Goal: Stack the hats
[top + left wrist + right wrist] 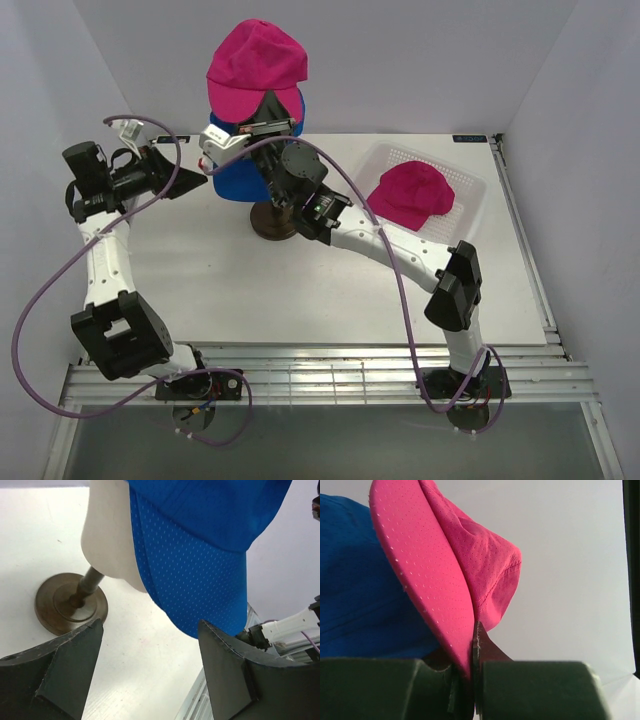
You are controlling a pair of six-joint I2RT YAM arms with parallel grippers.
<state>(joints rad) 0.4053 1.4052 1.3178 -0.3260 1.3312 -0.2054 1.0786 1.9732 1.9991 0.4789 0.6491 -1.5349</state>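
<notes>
Snugly within right claw (472, 672), pink hat (440, 580).

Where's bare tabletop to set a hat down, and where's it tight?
Free: the table stretch between the stand, both arms and the near edge. Crowded: around the blue cap, with the left claw beside it and the right claw pinching a pink cap above.

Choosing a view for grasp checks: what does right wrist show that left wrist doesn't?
Right wrist only: right pincer shut on the pink hat, at its brim. Left wrist only: open left pincer, cream mannequin head, its dark round stand. Both: the blue hat.
</notes>
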